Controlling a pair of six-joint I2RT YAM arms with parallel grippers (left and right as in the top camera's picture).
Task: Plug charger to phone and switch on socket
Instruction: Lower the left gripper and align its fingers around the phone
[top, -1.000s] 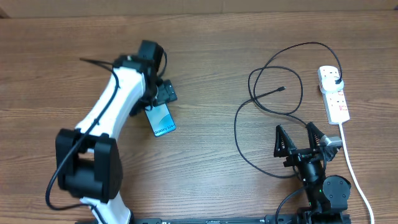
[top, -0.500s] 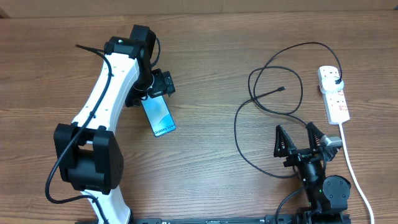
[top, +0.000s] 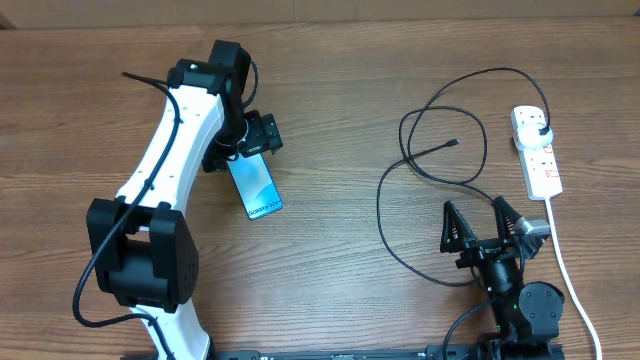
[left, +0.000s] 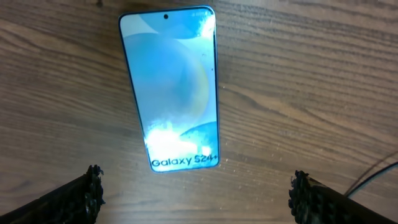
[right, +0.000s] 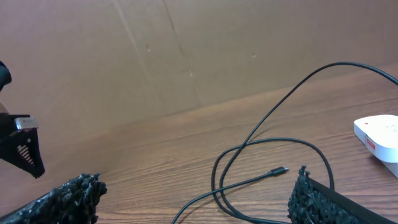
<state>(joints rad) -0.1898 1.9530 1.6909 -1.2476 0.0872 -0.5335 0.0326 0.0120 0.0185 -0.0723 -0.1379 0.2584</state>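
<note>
We see a counter (top: 330, 90) of mid-brown wood with dark, streaky grain. The phone (left: 171, 87) has a light blue screen with paler swirls, dark "Galaxy S24+" lettering and a thin black edge. The charger (top: 495, 69) has a white plug and a black cable. The socket (top: 537, 150) is white with red markings, and its cord (top: 565, 260) is white too. The left arm (top: 170, 165) is white with black joints. The left hand (left: 196, 190) and right hand (top: 472, 205) are black. The wall (right: 186, 50) is plain tan cardboard.

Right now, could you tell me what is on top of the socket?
The white charger plug sits in the far outlet of the socket. That outlet's face is covered.
</note>
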